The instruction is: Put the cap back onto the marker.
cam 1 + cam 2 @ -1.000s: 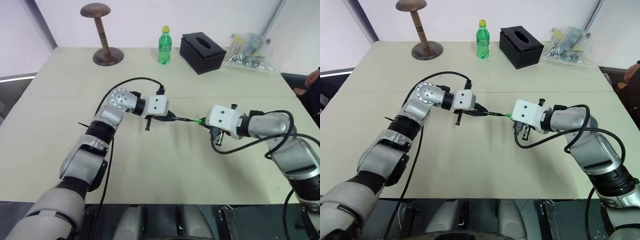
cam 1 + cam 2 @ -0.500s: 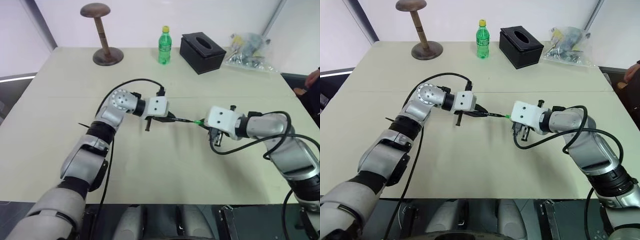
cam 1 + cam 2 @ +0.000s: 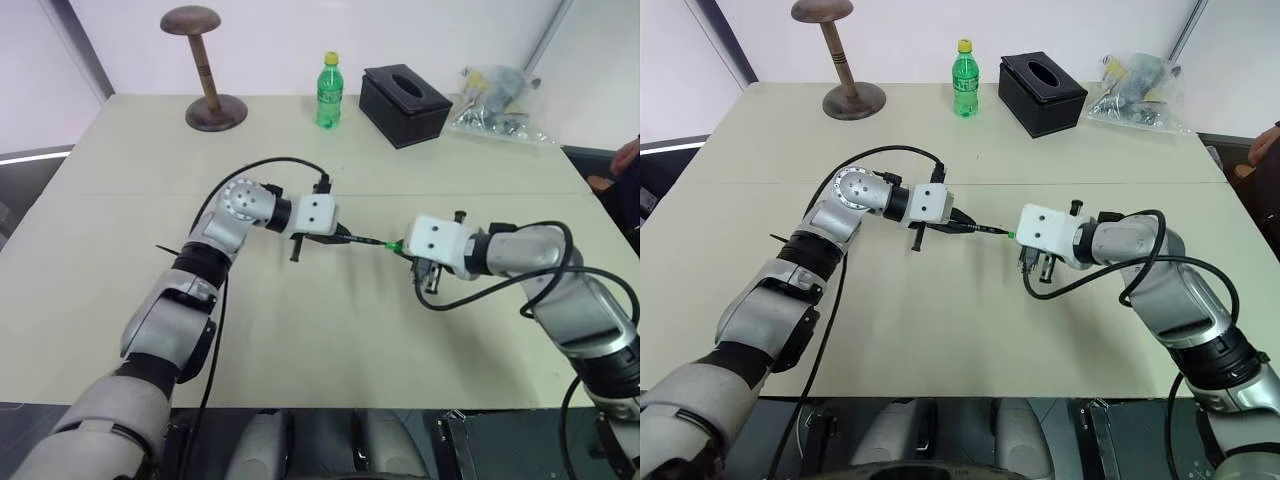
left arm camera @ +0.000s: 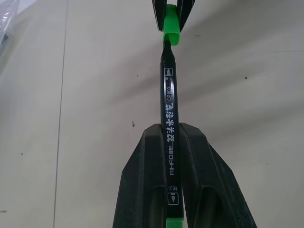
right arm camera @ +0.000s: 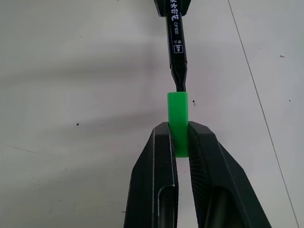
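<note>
The marker (image 4: pixel 167 95) is a thin black stick held level above the table, with my left gripper (image 4: pixel 169 130) shut on its rear half. Its bare tip points at the cap (image 5: pixel 178 123), a small bright green cylinder on which my right gripper (image 5: pixel 179 128) is shut. In the right wrist view the marker (image 5: pixel 175 42) lines up with the cap's open mouth and its tip reaches just inside the opening. From the head camera, the marker (image 3: pixel 365 240) and the cap (image 3: pixel 394 245) meet between the two hands over the middle of the table (image 3: pixel 300 340).
Along the table's far edge stand a wooden hat stand (image 3: pixel 207 70), a green bottle with a yellow top (image 3: pixel 329 90), a black tissue box (image 3: pixel 405 103) and a plastic bag of items (image 3: pixel 497 103). A person's hand (image 3: pixel 628 160) shows at the right edge.
My right gripper has crept a little to the left with the cap, closing on the marker's tip. The left arm and the marker have stayed put.
</note>
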You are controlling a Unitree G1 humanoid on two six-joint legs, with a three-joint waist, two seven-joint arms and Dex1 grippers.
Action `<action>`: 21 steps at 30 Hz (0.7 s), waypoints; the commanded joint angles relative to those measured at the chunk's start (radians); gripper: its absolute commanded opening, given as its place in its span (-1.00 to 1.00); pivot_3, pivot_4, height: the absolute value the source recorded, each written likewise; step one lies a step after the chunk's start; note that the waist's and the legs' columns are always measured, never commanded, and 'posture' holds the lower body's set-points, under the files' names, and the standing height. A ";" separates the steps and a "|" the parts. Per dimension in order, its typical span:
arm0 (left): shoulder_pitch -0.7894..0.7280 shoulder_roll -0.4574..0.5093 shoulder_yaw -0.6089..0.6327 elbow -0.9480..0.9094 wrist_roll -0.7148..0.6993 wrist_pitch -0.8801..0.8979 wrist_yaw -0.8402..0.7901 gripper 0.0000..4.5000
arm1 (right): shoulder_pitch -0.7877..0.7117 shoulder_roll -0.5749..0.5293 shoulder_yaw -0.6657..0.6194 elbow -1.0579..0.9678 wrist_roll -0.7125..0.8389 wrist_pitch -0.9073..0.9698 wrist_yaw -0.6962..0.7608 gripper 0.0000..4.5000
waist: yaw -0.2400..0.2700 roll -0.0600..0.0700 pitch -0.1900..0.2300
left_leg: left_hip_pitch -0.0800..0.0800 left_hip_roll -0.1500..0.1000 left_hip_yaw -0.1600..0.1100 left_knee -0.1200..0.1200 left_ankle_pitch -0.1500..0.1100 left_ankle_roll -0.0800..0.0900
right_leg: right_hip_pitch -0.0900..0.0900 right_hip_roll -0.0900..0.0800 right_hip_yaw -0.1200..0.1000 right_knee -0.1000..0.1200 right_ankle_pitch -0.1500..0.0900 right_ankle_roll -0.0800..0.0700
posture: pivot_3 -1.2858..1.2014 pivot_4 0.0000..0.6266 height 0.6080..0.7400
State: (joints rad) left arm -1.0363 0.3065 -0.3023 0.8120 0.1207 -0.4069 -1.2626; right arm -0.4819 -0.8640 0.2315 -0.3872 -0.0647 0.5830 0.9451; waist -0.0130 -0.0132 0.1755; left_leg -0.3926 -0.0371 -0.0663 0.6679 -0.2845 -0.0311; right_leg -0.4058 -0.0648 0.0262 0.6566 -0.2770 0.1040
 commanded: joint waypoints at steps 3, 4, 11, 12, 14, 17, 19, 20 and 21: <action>-0.010 -0.009 -0.007 -0.043 -0.006 -0.020 0.010 -1.00 | -0.040 0.008 -0.001 0.000 -0.006 -0.023 0.001 -0.95 | 0.000 0.000 0.000 | 0.000 0.000 0.000 0.000 0.000 0.000 | 0.000 0.000 0.000 0.000 0.000 0.000 | 0.03 -0.52 1.00; -0.010 -0.010 -0.008 -0.045 -0.006 -0.020 0.012 -1.00 | -0.041 0.007 -0.001 0.004 -0.008 -0.023 0.000 -0.95 | 0.000 0.000 0.000 | 0.000 0.000 0.000 0.000 0.000 0.000 | 0.000 0.000 0.000 0.000 0.000 0.000 | 0.03 -0.52 1.00; -0.009 -0.017 -0.009 -0.052 -0.004 -0.022 0.029 -1.00 | -0.037 0.003 0.002 0.034 -0.023 -0.035 -0.003 -0.95 | 0.000 0.000 0.000 | 0.000 0.000 0.000 0.000 0.000 0.000 | 0.000 0.000 0.000 0.000 0.000 0.000 | 0.03 -0.52 1.00; -0.010 -0.016 -0.011 -0.050 -0.001 -0.024 0.033 -1.00 | -0.037 0.004 0.003 0.032 -0.023 -0.034 -0.003 -0.95 | 0.000 0.000 0.000 | 0.000 0.000 0.000 0.000 0.000 0.000 | 0.000 0.000 0.000 0.000 0.000 0.000 | 0.03 -0.52 1.00; -0.012 -0.014 -0.017 -0.048 0.004 -0.029 0.042 -1.00 | -0.036 0.004 0.006 0.028 -0.023 -0.030 -0.001 -0.95 | 0.000 0.000 0.000 | 0.000 0.000 0.000 0.000 0.000 0.000 | 0.000 0.000 0.000 0.000 0.000 0.000 | 0.03 -0.52 1.00; -0.015 -0.014 -0.021 -0.045 0.007 -0.032 0.048 -1.00 | -0.037 -0.001 0.016 0.029 -0.030 -0.025 0.004 -0.95 | 0.000 0.000 0.000 | 0.000 0.000 0.000 0.000 0.000 0.000 | 0.000 0.000 0.000 0.000 0.000 0.000 | 0.03 -0.52 1.00; -0.018 -0.016 -0.024 -0.041 0.010 -0.032 0.052 -1.00 | -0.038 -0.008 0.030 0.038 -0.045 -0.026 0.009 -0.95 | 0.000 0.000 0.000 | 0.000 0.000 0.000 0.000 0.000 0.000 | 0.000 0.000 0.000 0.000 0.000 0.000 | 0.03 -0.52 1.00; -0.021 -0.016 -0.027 -0.037 0.016 -0.035 0.058 -1.00 | -0.041 -0.012 0.038 0.048 -0.056 -0.025 0.010 -0.95 | 0.000 0.000 0.000 | 0.000 0.000 0.000 0.000 0.000 0.000 | 0.000 0.000 0.000 0.000 0.000 0.000 | 0.03 -0.52 1.00; -0.024 -0.016 -0.030 -0.032 0.023 -0.040 0.065 -1.00 | -0.043 -0.015 0.045 0.058 -0.066 -0.029 0.010 -0.95 | 0.000 0.000 0.000 | 0.000 0.000 0.000 0.000 0.000 0.000 | 0.000 0.000 0.000 0.000 0.000 0.000 | 0.03 -0.52 1.00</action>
State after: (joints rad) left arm -1.0343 0.2929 -0.3393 0.8009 0.1466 -0.4224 -1.2161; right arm -0.5088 -0.8648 0.2715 -0.3421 -0.1055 0.5592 0.9518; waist -0.0131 -0.0132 0.1755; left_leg -0.3926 -0.0372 -0.0662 0.6679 -0.2845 -0.0311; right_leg -0.4059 -0.0648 0.0262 0.6566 -0.2770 0.1039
